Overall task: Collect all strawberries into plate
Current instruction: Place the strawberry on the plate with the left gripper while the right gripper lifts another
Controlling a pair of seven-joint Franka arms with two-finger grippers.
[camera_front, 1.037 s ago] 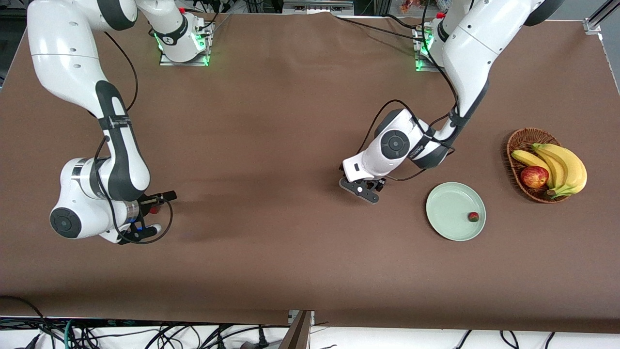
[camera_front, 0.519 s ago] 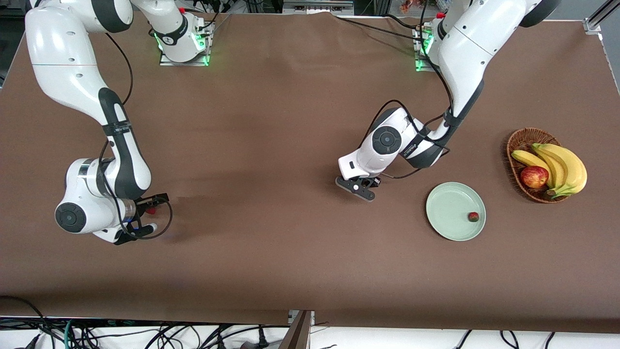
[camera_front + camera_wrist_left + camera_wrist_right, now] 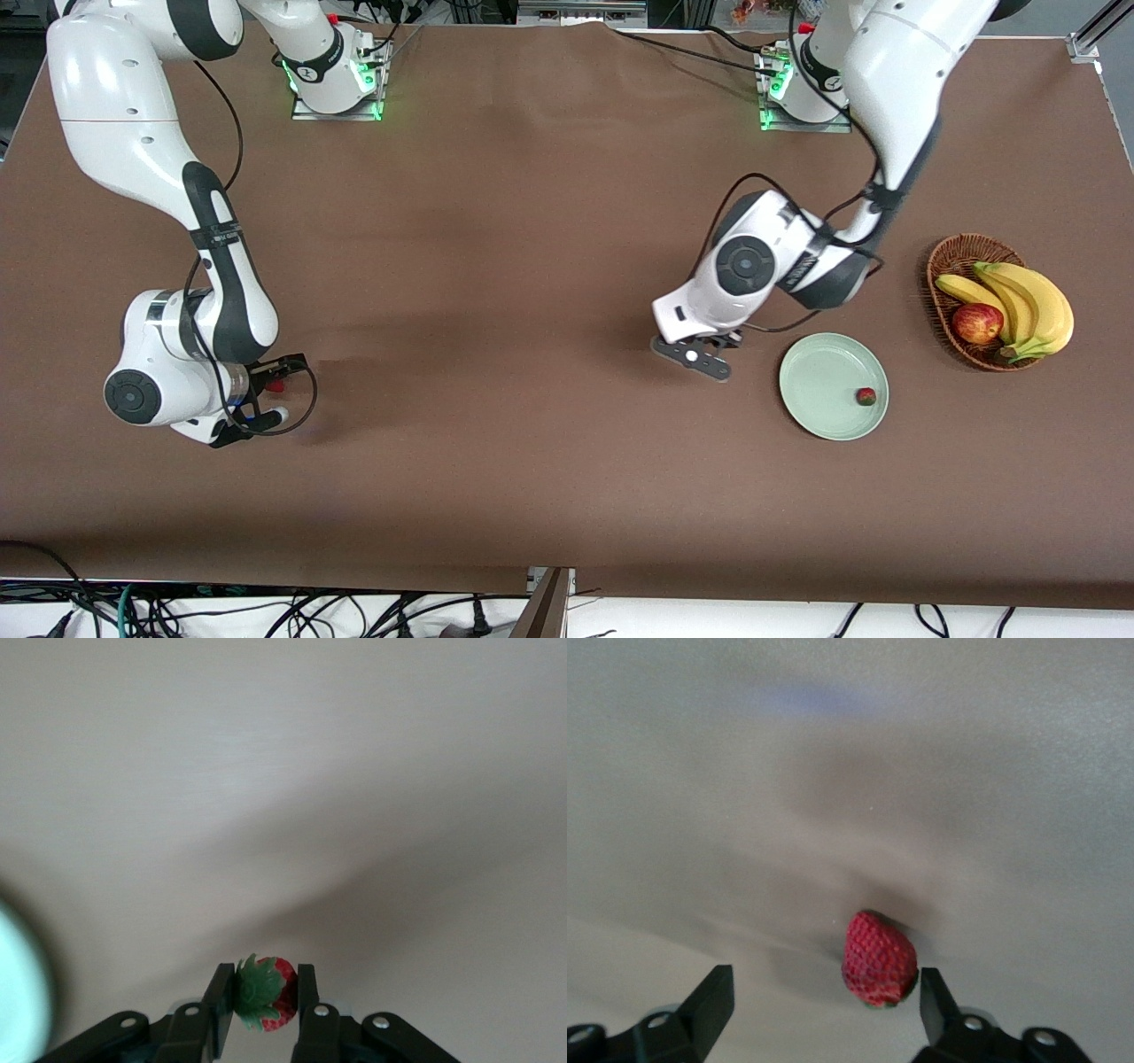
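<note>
A red strawberry with a green leafy cap (image 3: pixel 263 993) sits pinched between the black fingers of the left gripper (image 3: pixel 263 999), held in the air over the bare brown table (image 3: pixel 532 443) just beside the plate (image 3: pixel 834 386); in the front view the white wrist hides the berry but not the fingers, and the wrist view shows only a blurred pale edge of the plate. On the round, shallow, mint-green plate, a second strawberry (image 3: pixel 866 396) lies near the rim on the side toward the wicker basket (image 3: pixel 950 259), which holds bananas (image 3: pixel 1032 306) and a red apple (image 3: pixel 977 322). At the right arm's end of the table, the right gripper (image 3: pixel 824 997) hangs low with its fingers spread wide around a third strawberry (image 3: pixel 876 958), red and dimpled, resting on the cloth and touching neither finger. Its cap cannot be made out.
</note>
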